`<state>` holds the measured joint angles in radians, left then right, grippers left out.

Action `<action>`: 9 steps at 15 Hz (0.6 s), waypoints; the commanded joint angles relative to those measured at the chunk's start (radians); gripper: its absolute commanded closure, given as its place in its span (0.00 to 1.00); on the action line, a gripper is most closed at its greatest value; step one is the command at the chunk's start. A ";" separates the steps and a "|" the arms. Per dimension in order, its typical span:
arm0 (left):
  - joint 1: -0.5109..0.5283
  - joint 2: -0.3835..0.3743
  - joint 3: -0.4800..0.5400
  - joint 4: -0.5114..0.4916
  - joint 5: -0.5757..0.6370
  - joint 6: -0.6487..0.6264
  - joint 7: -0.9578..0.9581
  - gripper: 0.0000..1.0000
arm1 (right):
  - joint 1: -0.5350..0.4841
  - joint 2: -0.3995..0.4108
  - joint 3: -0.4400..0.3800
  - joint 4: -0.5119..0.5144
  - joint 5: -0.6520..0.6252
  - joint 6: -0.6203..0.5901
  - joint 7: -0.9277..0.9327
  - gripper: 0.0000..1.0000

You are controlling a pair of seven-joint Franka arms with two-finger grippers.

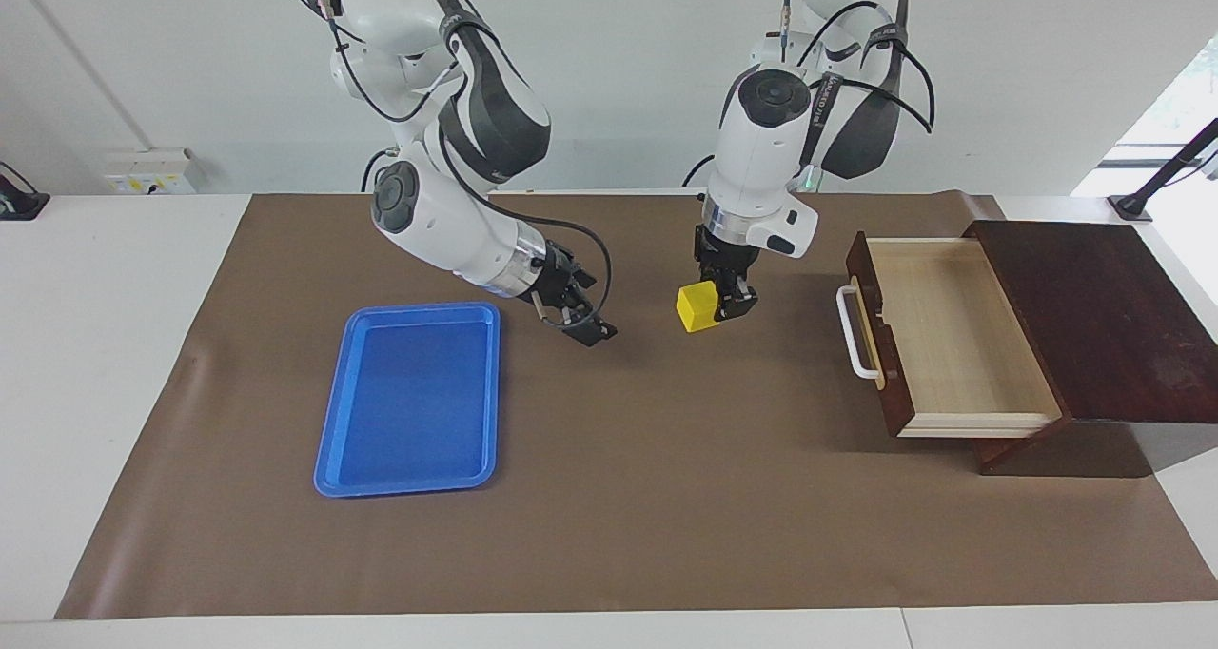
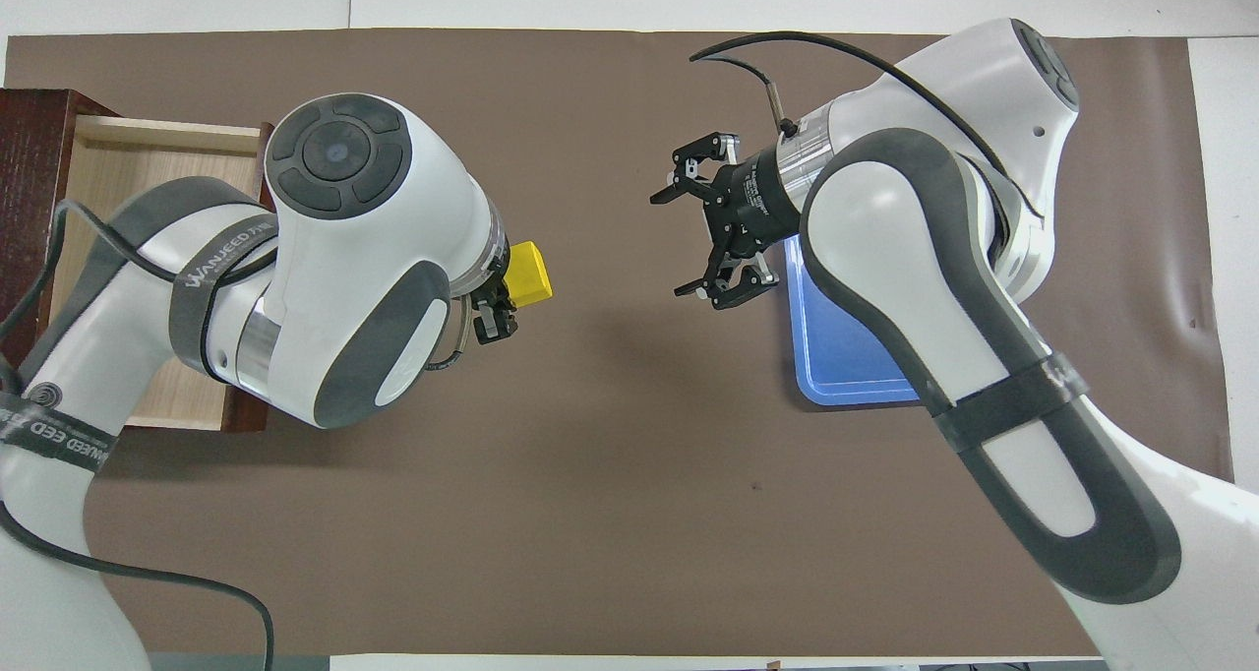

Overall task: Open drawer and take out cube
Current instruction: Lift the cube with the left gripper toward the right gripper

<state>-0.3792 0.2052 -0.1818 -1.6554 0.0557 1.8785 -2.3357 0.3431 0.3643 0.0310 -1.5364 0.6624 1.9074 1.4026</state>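
Observation:
The drawer point(image 1: 952, 335) of the dark wooden box point(image 1: 1094, 316) stands pulled out at the left arm's end of the table, white bar handle point(image 1: 856, 330) toward the table's middle. Its pale interior shows nothing inside; the overhead view point(image 2: 118, 179) shows part of it under the left arm. My left gripper point(image 1: 716, 308) is shut on the yellow cube point(image 1: 697, 306) and holds it over the brown mat between the drawer and the blue tray; both also show in the overhead view, gripper point(image 2: 511, 292) and cube point(image 2: 528, 274). My right gripper point(image 1: 585, 321) is open and empty point(image 2: 671, 243), over the mat beside the tray.
The flat blue tray point(image 1: 409, 397) lies on the brown mat point(image 1: 666, 497) toward the right arm's end, partly hidden under the right arm in the overhead view point(image 2: 836, 356). The mat covers most of the white table.

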 commanded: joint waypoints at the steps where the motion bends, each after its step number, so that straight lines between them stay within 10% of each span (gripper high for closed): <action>1: -0.040 0.010 0.010 0.025 0.041 -0.024 -0.011 1.00 | 0.022 0.044 0.001 0.062 -0.020 0.002 -0.019 0.02; 9: -0.043 0.010 0.008 0.022 0.041 -0.009 0.030 1.00 | 0.102 0.185 -0.002 0.278 -0.084 -0.039 0.101 0.05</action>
<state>-0.4104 0.2052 -0.1827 -1.6541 0.0857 1.8788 -2.3188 0.4196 0.4992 0.0308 -1.3515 0.6181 1.8962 1.4473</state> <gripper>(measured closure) 0.449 0.053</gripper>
